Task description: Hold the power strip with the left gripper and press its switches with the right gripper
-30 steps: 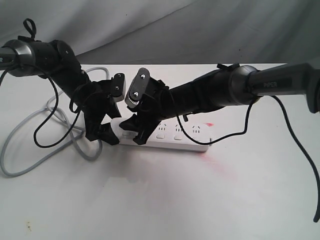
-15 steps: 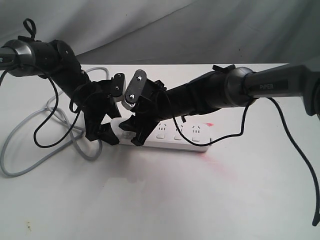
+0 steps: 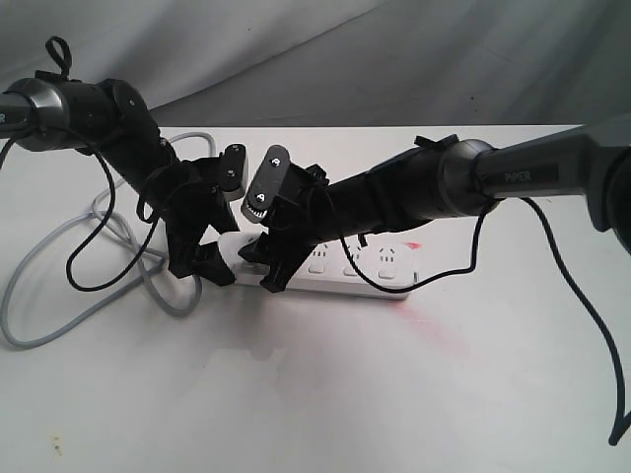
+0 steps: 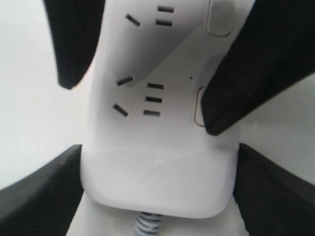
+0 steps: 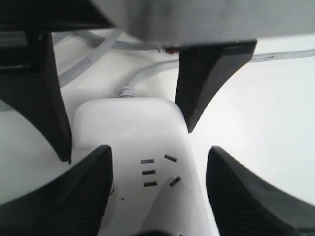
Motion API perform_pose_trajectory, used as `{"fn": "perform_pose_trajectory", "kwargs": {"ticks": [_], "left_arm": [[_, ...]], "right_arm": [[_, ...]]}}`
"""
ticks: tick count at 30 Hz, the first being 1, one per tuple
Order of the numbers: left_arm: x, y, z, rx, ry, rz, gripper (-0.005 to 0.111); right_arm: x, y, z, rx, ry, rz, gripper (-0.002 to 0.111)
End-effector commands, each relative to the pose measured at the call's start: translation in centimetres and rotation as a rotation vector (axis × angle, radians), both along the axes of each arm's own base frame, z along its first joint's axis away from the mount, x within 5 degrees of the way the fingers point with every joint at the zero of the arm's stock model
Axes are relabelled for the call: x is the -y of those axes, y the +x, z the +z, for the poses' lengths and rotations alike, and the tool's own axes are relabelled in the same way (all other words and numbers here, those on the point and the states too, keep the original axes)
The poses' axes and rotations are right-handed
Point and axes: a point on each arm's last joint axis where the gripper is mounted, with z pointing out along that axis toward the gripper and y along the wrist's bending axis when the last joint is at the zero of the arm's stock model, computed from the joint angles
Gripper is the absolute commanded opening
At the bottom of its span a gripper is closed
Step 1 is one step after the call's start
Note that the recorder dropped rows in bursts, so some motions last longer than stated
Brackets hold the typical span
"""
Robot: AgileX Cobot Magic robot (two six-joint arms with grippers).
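The white power strip [image 3: 367, 278] lies across the table, cord end to the left. My left gripper [image 3: 213, 260] is shut on that end, and its fingers [image 4: 47, 194] press both sides of the strip [image 4: 157, 162] above the cord [image 4: 147, 223]. My right gripper [image 3: 271, 268] is open and straddles the strip [image 5: 133, 123] just beyond. One of the right gripper's fingers [image 4: 246, 73] lies over the first of the switches and hides most of it. Another switch [image 4: 220, 19] shows farther along. Three sockets are visible past the right gripper.
The grey cord [image 3: 39, 325] loops over the left of the white table [image 3: 296, 394]. Black cables hang from both arms [image 3: 89, 271] [image 3: 592, 296]. A reddish glow [image 3: 419, 315] marks the table by the strip's right end. A grey backdrop stands behind.
The right gripper has tipped and moved slightly down over the strip's front side. The left gripper and the strip have not moved.
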Motion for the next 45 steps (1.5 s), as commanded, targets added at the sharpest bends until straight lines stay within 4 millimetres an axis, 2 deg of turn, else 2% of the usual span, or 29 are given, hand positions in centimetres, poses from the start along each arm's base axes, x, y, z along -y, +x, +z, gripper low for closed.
{"fn": "perform_pose_trajectory", "kwargs": {"ticks": [1,17,27,45], "left_arm": [[-0.2,0.2,-0.2,0.029,0.028,-0.002,0.069],[-0.2,0.2,-0.2,0.029,0.029,-0.004,0.069],[-0.2,0.2,-0.2,0.029,0.028,-0.003,0.069],[-0.2,0.2,-0.2,0.029,0.028,-0.003,0.069]], "right_arm": [[0.0,0.1,0.3,0.024,-0.010,0.008,0.053],[-0.1,-0.1,0.1,0.050,-0.053,0.061,0.053],[-0.3,-0.6,-1.6,0.055,-0.119,0.126,0.053],[0.1,-0.4,-2.7,0.085,-0.188,0.125,0.053]]}}
